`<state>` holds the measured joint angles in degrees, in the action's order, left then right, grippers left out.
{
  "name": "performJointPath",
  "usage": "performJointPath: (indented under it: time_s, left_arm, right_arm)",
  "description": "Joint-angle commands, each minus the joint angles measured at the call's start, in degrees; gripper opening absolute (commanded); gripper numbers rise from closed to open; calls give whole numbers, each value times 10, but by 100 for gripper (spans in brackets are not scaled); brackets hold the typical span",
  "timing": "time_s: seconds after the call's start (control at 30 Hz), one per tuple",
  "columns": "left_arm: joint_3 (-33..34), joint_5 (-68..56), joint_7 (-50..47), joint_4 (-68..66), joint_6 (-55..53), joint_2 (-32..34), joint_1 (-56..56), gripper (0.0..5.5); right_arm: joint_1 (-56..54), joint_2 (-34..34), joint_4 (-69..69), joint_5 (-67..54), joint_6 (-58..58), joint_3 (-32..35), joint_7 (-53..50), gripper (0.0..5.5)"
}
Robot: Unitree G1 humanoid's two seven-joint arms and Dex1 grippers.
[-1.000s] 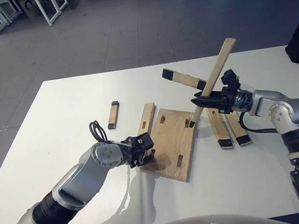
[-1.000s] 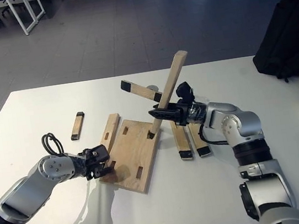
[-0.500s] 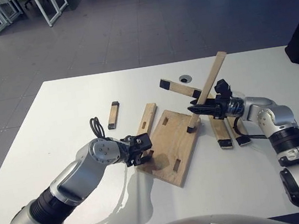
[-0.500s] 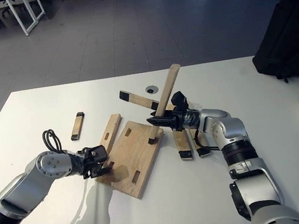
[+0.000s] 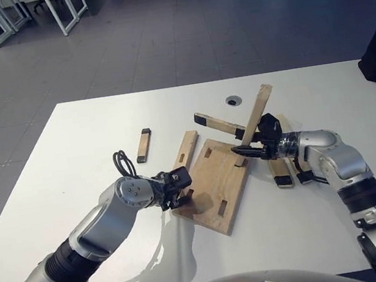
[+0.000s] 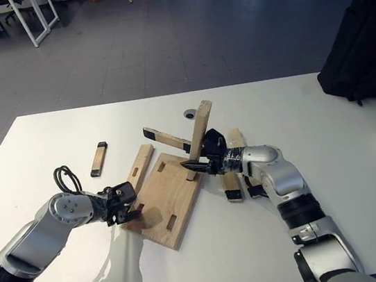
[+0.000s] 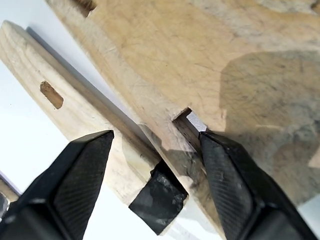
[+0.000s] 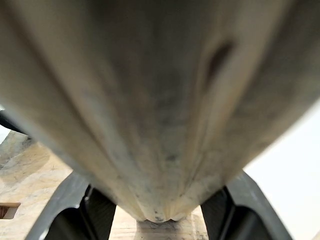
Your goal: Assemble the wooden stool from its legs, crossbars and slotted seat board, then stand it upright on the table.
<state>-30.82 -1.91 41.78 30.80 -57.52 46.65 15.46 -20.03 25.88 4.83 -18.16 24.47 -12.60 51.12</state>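
Left eye view: the white table (image 5: 77, 149) carries all the stool parts, loose or half joined.
Short crossbar (image 5: 144, 145): it lies alone at the left, well apart from the other pieces.
Left gripper (image 5: 180, 192): it sits at the near left edge of the seat board (image 5: 211, 183). Its fingers (image 7: 80, 180) are spread, one beside the black tip of a lying leg (image 5: 186, 148), the other at a slot in the board edge. They pinch nothing.
Lying leg: flat on the table, along the left edge of the board.
Seat board: flat, turned at an angle, with its slots facing up.
Held leg (image 5: 256, 109): it is tilted, with the lower end at the far right slot (image 5: 240, 164). Whether it is fully seated cannot be told.
Crossing piece (image 5: 217, 123): a black-tipped piece runs behind the held leg. A joint between them is not clear.
Right gripper (image 5: 245, 151): its fingers (image 8: 252, 205) pinch the held leg low, near the slot.
Spare legs (image 5: 281, 173): two lie side by side, just right of the board.
Step in hand: probably seating the held leg in its slot.
How to do it well: the leg should be brought upright before pushing, so the tenon does not jam. The push should go straight down. The left gripper should press on the board, because otherwise the board may slide or tip.
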Motion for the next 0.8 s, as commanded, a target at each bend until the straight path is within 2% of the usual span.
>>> performJointPath:
  time_s: [0.03,0.17,0.37,0.4,0.53,0.67,0.8]
  left_arm:
    - [-20,-7,0,-3,-20,-16,-14,317]
    - [-20,-6,1,-7,-19,-17,-8,317]
    - [-21,-4,-6,-1,-27,-24,-12,317]
    - [-21,-4,-7,-1,-29,-26,-13,317]
    - [-17,-5,-14,-1,-33,-30,-18,317]
    - [-10,-6,-24,3,-40,-31,-28,317]
    - [-1,-8,-41,17,-51,-34,-51,317]
  right_arm:
    - [67,4,74,31,96,-71,13,202]
    - [4,12,124,0,75,-14,29,202]
    - [-33,40,53,-6,49,-12,57,202]
    - [-36,43,41,-5,50,-14,56,239]
    - [-49,76,-15,-10,79,-1,70,315]
    - [-47,146,-51,8,96,3,97,381]
    - [-14,239,-52,64,64,0,121,461]
